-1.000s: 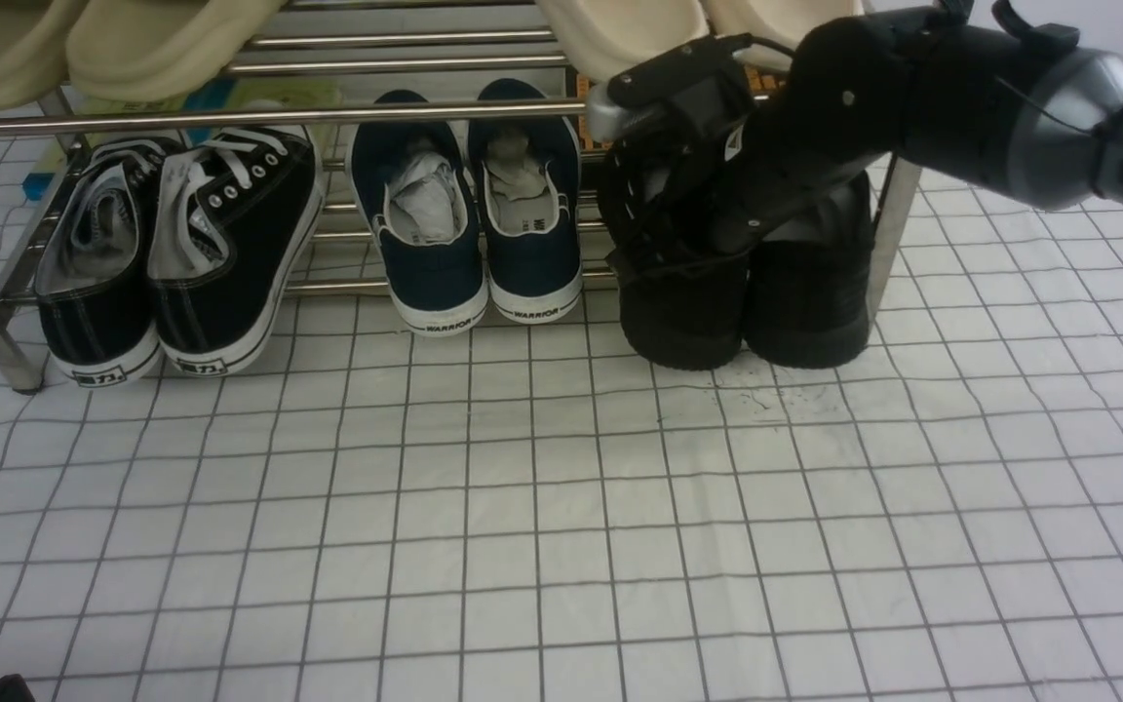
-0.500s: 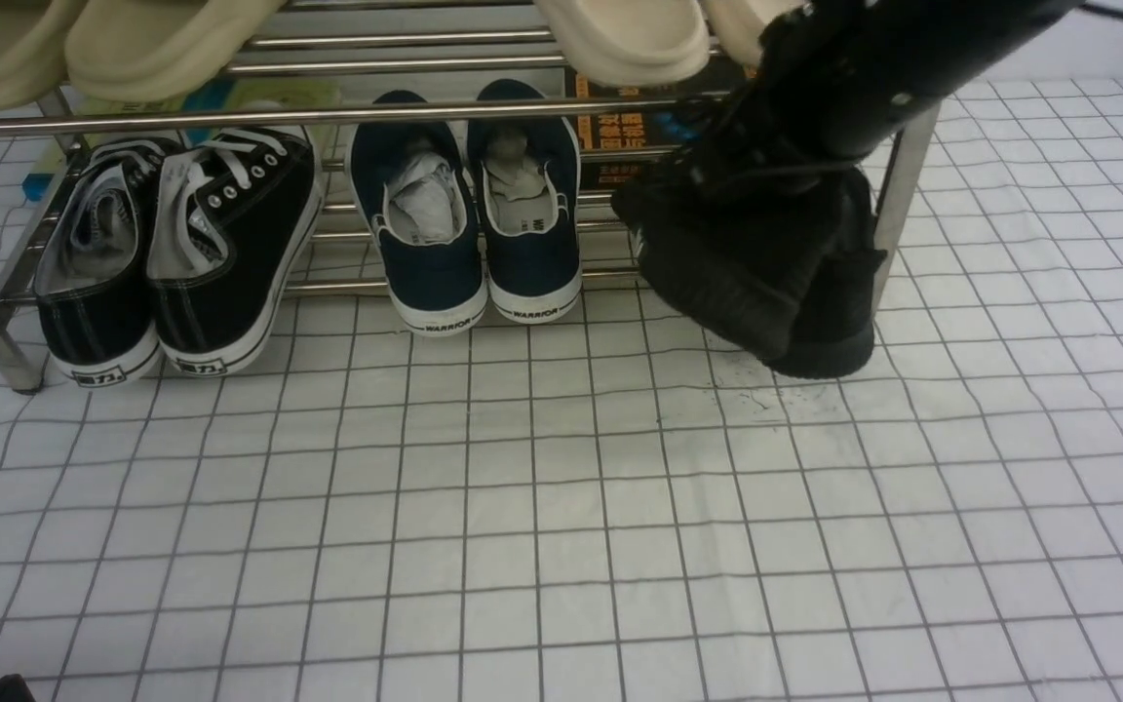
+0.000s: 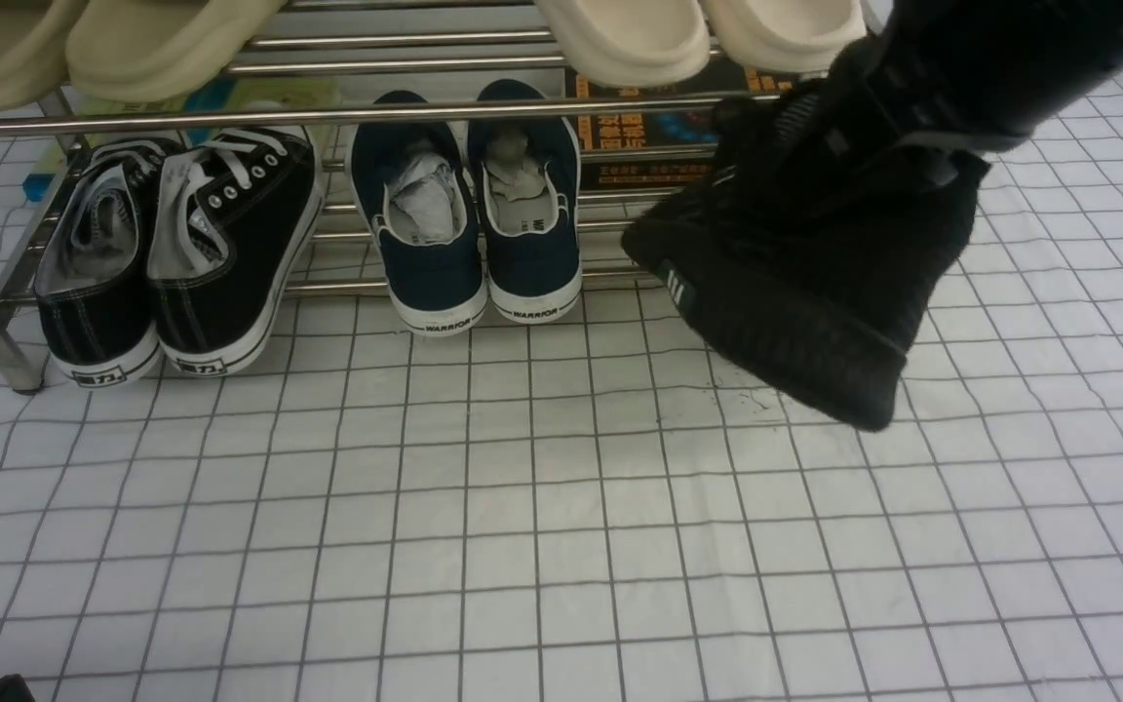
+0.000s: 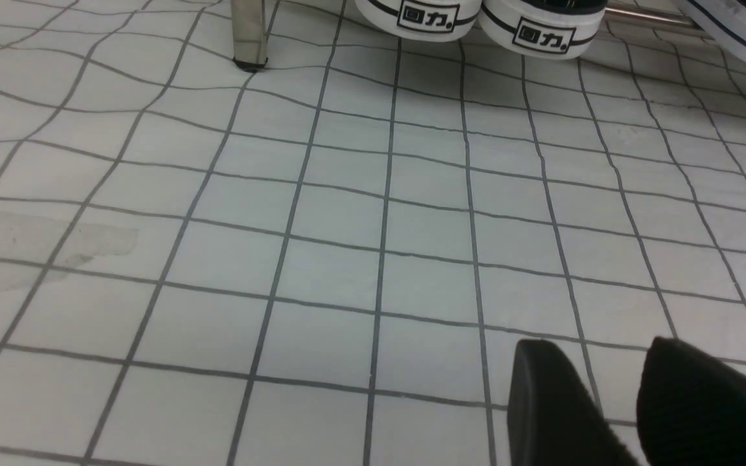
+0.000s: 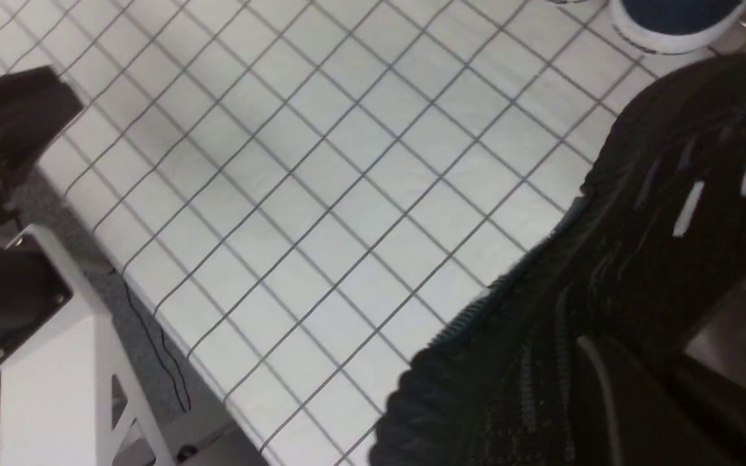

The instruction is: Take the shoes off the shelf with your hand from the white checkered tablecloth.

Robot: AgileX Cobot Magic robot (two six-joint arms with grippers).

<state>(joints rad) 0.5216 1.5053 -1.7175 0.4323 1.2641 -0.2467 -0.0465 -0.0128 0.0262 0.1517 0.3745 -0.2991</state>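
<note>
White checkered tablecloth (image 3: 542, 507): covers the whole work surface, slightly wrinkled, with a faint scuff where the pair stood.

Shelf (image 3: 259, 115): chrome rack along the cloth's far edge. Black canvas sneakers (image 3: 181, 253) sit at the lower tier's left end and navy WARRIOR slip-ons (image 3: 474, 224) at its middle. Cream slippers (image 3: 620, 39) sit on the tier above.

Right arm (image 3: 1010, 58): enters from the upper right, raised and drawn back from the rack.

Black knit sneakers (image 3: 795, 283): a second ago they stood at the lower tier's right end, heels down on the cloth. Half a second ago they were tipping. Now they hang from the arm as one dark mass, heels tilted down, clear of the rods and above the cloth. Nothing black remains at that end of the tier.

Right gripper: buried in the shoe collars and not separately visible. The hanging load indicates it is pressed together on the sneakers.

Left gripper (image 4: 599, 353): fingers spread, holding nothing, low over the cloth near its front left corner.

Assessment: removal from the shelf looks accomplished. What remains is probably setting the pair down on open cloth.
</note>
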